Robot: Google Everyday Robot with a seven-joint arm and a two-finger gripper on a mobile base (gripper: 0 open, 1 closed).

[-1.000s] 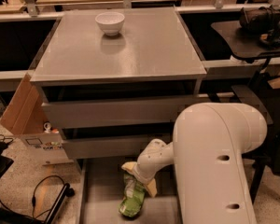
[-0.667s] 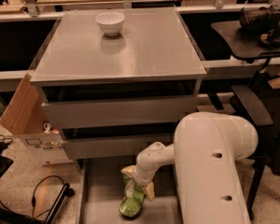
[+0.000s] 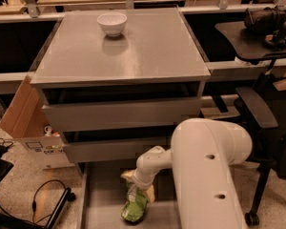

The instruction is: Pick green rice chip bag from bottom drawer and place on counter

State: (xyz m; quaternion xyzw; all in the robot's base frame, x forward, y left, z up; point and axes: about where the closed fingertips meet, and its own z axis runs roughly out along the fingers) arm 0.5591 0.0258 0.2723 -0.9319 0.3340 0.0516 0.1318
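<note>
The green rice chip bag point(image 3: 134, 208) lies on the flat grey floor of the open bottom drawer point(image 3: 102, 197), at the frame's lower edge. My gripper point(image 3: 139, 187) reaches down into the drawer and sits right on the bag's upper end, hiding it. My big white arm point(image 3: 207, 175) fills the lower right and hides the drawer's right side. The counter point(image 3: 133, 56) is the grey top of the cabinet, above the two closed upper drawers point(image 3: 119, 113).
A white bowl point(image 3: 112, 23) stands at the back of the counter. A cardboard box point(image 3: 21, 113) leans at the cabinet's left. A black chair point(image 3: 257, 113) and a black desk point(image 3: 248, 32) stand to the right. Cables point(image 3: 43, 194) lie on the floor at left.
My arm has shifted left, and the gripper has moved slightly left and down onto the bag's top. The bag stays in about the same place.
</note>
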